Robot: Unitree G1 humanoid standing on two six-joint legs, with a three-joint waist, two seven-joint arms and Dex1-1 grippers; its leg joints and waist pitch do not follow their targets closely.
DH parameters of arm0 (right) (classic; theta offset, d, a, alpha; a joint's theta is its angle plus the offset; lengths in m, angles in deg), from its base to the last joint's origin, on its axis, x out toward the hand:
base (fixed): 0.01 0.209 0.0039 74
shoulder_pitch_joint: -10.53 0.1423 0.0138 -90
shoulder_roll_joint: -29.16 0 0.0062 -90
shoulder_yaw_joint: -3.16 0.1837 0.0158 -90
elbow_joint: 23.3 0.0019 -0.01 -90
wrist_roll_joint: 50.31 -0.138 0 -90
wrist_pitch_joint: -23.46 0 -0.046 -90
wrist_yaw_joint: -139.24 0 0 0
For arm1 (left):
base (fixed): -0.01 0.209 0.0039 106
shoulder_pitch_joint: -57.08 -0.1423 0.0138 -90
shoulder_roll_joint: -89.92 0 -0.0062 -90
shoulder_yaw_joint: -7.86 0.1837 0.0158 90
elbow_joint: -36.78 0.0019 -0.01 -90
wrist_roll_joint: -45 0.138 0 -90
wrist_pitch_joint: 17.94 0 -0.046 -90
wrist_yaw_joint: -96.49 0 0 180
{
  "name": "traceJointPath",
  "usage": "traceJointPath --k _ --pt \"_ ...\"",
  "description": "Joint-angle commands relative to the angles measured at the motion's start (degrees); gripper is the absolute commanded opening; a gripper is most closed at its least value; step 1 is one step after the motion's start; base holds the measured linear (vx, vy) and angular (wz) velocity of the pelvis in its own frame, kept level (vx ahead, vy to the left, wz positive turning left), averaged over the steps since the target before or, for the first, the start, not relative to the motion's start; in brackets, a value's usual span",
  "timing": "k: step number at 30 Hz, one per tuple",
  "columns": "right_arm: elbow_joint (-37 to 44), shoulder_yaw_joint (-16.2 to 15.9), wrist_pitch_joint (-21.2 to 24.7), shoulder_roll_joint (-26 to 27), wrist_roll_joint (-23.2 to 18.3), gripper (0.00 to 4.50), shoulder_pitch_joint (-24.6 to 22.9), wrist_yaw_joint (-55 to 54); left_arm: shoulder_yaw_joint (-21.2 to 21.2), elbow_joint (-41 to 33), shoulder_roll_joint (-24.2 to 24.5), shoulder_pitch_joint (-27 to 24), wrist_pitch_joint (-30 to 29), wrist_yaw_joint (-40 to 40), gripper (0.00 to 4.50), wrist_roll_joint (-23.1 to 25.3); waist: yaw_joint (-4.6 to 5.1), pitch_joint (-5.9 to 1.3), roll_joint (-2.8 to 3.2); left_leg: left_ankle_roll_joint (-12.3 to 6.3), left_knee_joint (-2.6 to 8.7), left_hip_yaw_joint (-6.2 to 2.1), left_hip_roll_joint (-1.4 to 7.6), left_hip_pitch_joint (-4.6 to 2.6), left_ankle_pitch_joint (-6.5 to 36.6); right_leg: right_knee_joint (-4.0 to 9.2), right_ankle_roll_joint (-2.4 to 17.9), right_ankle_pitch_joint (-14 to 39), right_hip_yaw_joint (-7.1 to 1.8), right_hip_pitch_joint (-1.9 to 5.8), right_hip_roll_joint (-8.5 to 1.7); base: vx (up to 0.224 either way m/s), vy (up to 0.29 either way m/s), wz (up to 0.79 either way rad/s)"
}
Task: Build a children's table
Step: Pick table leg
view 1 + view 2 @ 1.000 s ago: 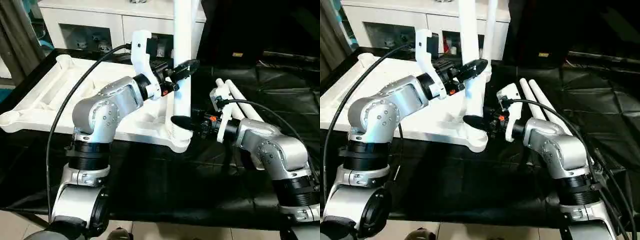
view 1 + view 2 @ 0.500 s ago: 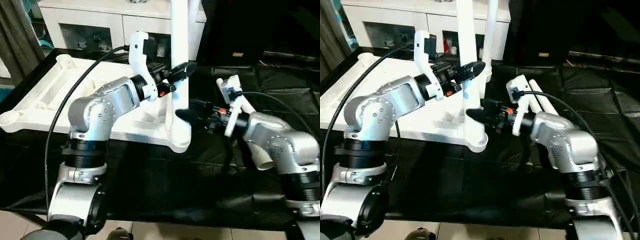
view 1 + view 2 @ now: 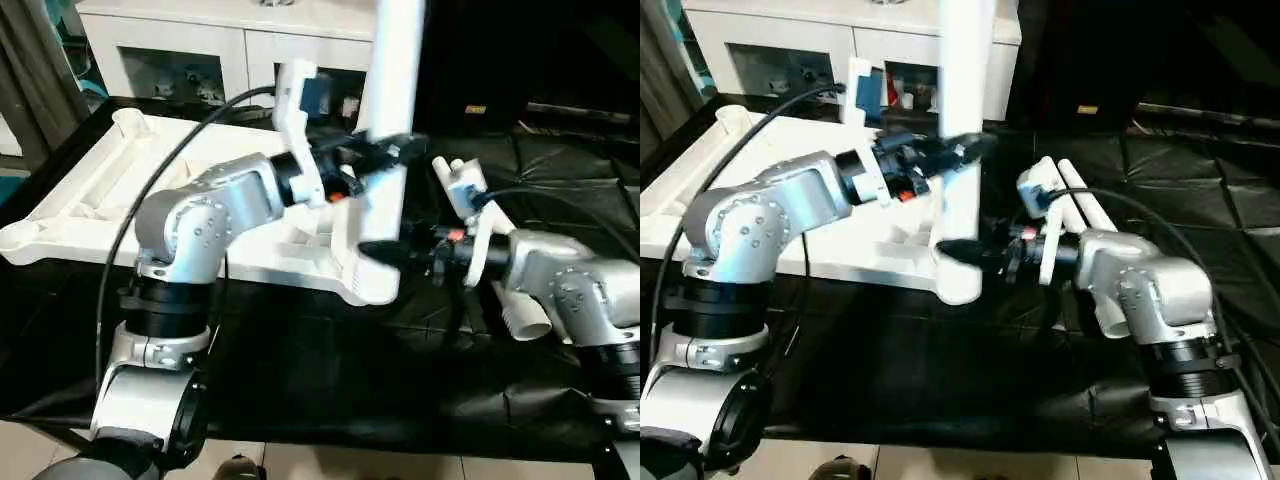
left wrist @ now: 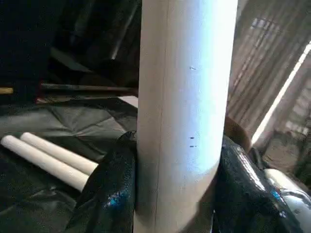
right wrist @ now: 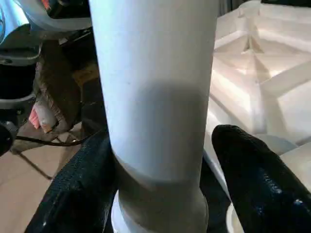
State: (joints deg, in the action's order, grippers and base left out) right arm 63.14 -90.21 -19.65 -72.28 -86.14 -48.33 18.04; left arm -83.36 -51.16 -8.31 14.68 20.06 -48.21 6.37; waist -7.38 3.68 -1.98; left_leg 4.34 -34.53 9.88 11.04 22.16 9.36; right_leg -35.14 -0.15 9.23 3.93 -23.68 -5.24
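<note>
Table leg (image 3: 392,110) upright beside the near corner socket, centre of the frame, long axis vertical.

The leg is held clear of the tabletop's (image 3: 90,190) rounded corner, the top lying underside-up at left. The left gripper (image 3: 385,152) pinches the leg mid-height, pads (image 4: 109,194) pressed on both sides. The right gripper (image 3: 385,250) reaches in from the right near the leg's foot, fingers (image 5: 257,179) spread around it with a gap on one side. Two spare legs (image 3: 1085,205) lie behind the right arm.
</note>
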Motion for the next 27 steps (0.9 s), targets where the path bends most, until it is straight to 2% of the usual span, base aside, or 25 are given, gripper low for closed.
traceJointPath --k 1,3,4,6,13,19,23,25,27 --pt "0.58 -0.89 0.64 -0.81 0.07 3.19 0.87 1.08 1.0 -1.52 0.23 0.76 -0.5 1.15 1.84 -0.78 -0.11 -4.62 -0.96 -1.43 3.58 -0.01 1.43 -0.75 8.32 3.78 10.27 13.46 -2.01 3.48 -2.67 0.0 0.0 0.0" --pt "0.71 -1.21 0.84 -0.95 0.08 3.19 0.86 1.54 1.17 -1.52 0.34 0.75 -0.48 1.45 1.84 -0.68 -0.14 -4.65 -0.97 -1.26 3.58 -0.03 1.45 -0.75 8.43 3.8 9.99 13.77 -2.04 3.45 -2.69 0.0 0.0 0.0" --pt "0.8 -1.43 0.97 -0.97 0.12 3.19 0.87 1.78 1.36 -1.56 0.53 0.71 -0.52 1.71 1.84 -0.7 -0.11 -4.63 -1.35 -1.31 3.59 0.0 1.46 -0.72 8.29 3.82 9.89 13.77 -2.02 3.46 -2.68 0.0 0.0 0.0" --pt "0.86 -1.69 1.06 -0.79 0.13 3.19 0.93 1.88 1.88 -1.91 0.96 0.46 -0.58 2.26 1.84 -0.81 -0.19 -4.65 -1.05 -1.14 3.6 -0.04 1.48 -0.74 8.21 3.8 9.69 14.14 -2.04 3.39 -2.73 0.0 0.0 0.0" --pt "1.22 -1.77 1.19 -0.17 -0.3 3.19 0.74 1.69 2.47 -2.47 1.45 0.01 -0.72 3.13 1.84 -0.54 -0.32 -4.65 -0.99 -0.89 3.62 -0.03 1.47 -0.76 8.35 3.72 10.04 13.31 -2.04 3.39 -2.68 0.0 0.0 0.0" --pt "1.2 -1.68 1.06 -0.01 -0.41 2.5 0.43 1.71 2.53 -2.3 1.57 0.14 -0.66 3.45 1.84 -0.55 -0.58 -4.69 -0.86 -0.62 3.66 -0.08 1.51 -0.86 8.58 3.65 10.04 12.91 -2.05 3.38 -2.65 0.0 0.0 0.0" --pt "1.51 -1.45 1.38 0.44 -0.89 2.4 0.12 1.58 2.73 -2.49 1.74 0.02 -0.72 3.77 1.84 -0.62 -0.66 -4.71 -0.73 -0.52 3.66 -0.11 1.49 -0.86 8.69 3.6 10.16 12.58 -2.04 3.4 -2.65 0.0 0.0 0.0" --pt "1.58 -1.42 1.4 0.56 -0.96 2.09 0.02 1.57 2.77 -2.55 1.75 -0.01 -0.76 3.85 1.84 -0.61 -0.64 -4.73 -0.76 -0.47 3.68 -0.13 1.51 -0.88 8.71 3.6 10.26 12.52 -2.01 3.4 -2.64 0.0 0.0 0.0" --pt "1.64 -1.57 0.71 0.57 -0.56 2.03 -0.08 1.65 2.81 -2.56 1.8 0.0 -0.78 3.97 1.84 -0.57 -0.67 -4.73 -0.84 -0.41 3.66 -0.1 1.49 -0.82 8.54 3.54 10.29 12.07 -2.04 3.45 -2.63 0.0 0.0 0.0"
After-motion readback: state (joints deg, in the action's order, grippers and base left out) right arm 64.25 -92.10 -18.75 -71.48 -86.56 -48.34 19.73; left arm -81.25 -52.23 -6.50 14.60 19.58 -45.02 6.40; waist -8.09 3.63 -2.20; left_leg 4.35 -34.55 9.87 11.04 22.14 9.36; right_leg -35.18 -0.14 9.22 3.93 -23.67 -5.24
